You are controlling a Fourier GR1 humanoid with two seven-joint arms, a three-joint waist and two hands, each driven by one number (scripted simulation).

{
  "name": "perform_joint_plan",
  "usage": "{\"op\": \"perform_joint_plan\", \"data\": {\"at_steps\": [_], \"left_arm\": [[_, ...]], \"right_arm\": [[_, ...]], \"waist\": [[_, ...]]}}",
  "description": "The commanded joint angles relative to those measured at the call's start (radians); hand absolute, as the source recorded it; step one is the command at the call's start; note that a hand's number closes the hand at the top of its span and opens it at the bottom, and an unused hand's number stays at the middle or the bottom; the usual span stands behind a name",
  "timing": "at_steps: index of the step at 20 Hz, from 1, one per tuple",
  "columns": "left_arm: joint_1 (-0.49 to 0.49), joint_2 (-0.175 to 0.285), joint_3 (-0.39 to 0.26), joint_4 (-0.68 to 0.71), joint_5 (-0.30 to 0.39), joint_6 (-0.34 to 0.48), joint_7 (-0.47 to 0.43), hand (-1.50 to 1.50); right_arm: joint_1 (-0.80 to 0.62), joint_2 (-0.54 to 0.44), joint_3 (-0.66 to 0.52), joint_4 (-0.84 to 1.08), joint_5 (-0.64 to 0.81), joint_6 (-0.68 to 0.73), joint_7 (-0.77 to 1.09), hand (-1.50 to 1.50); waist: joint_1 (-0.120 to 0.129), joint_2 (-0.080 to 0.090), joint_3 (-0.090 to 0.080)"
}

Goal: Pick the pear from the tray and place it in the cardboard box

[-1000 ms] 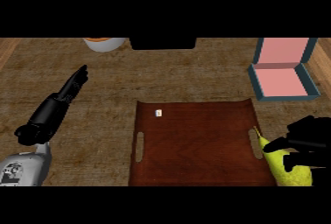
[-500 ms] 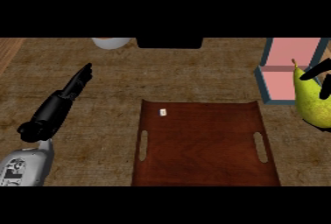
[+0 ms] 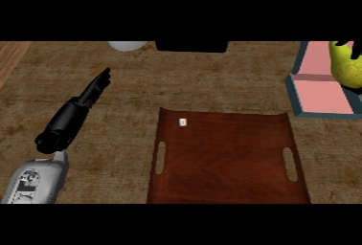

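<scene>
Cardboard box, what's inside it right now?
Inside the cardboard box only a bare pink floor shows. The pear hangs in front of its upper right part and hides what is there. The view's edge cuts off the rest.

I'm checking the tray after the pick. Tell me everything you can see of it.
The tray is a dark reddish-brown, wood-like rectangle lying flat on the counter, lower centre. A slot handle is cut near its left and right edges. A small white tag sits near its upper left corner. Nothing else touches it.
</scene>
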Motion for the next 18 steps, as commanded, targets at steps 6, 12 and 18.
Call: {"op": "perform_joint_plan", "data": {"at_steps": [6,12,18], "left_arm": [[0.033,-0.003,-0.004,-0.022,-0.002,-0.007,-0.025,0.0],[-0.013,0.026,0.02,0.004,0.02,-0.043,-0.012,0.0],[-0.048,-0.003,-0.007,-0.006,0.007,-0.03,0.005,0.0]], "right_arm": [[-0.182,-0.057,0.154,0.423,0.233,0.07,-0.192,1.5],[-0.226,-0.059,0.263,0.61,0.396,0.018,-0.296,1.5],[-0.297,-0.042,0.289,0.715,0.374,0.088,-0.508,-1.5]], "waist": [[0.026,0.007,0.001],[0.028,0.012,0.002],[0.044,0.02,0.004]]}}
